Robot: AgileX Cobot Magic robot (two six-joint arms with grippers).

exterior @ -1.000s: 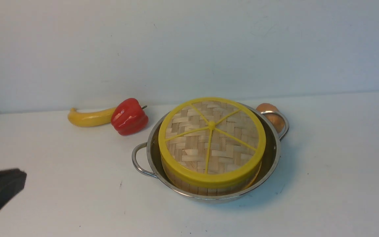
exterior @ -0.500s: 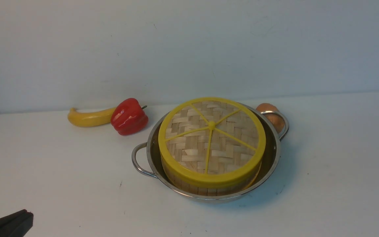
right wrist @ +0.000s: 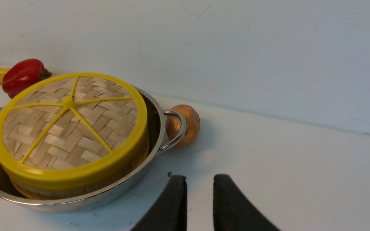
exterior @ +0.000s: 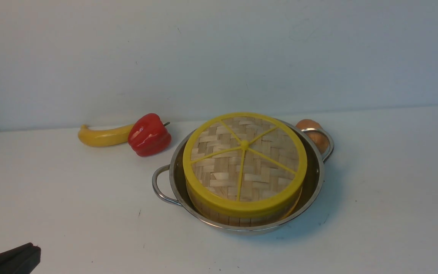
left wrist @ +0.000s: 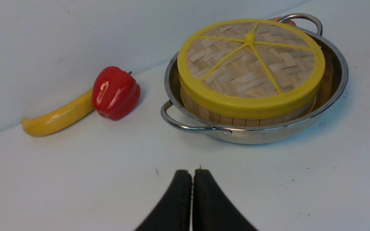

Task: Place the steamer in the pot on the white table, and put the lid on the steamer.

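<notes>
The steamer (exterior: pixel 234 219) stands inside the pot (exterior: pixel 315 182) on the white table (exterior: pixel 70 198), only its wooden side showing. The lid (exterior: pixel 243 160) lies flat on top of it and hides its contents. My left gripper (exterior: pixel 32 253) is shut and empty at the lower left corner of the front view, well clear of the pot. In the left wrist view its tips (left wrist: pixel 191 173) meet above bare table, short of the pot's near handle (left wrist: pixel 185 123). My right gripper (right wrist: pixel 199 178) is out of the front view. It is slightly open, empty, well clear of the pot's (right wrist: pixel 157 122) other handle.
A yellow banana (exterior: pixel 101 137) and a red bell pepper (exterior: pixel 148 135) lie at the back left by the wall. A brown round vegetable (exterior: pixel 312 131) sits behind the pot's far right handle (exterior: pixel 327 142). A pale wall closes the table's far edge.
My left gripper has dropped and drawn back toward the lower left corner of the front view. Pot, steamer and lid have not moved.
</notes>
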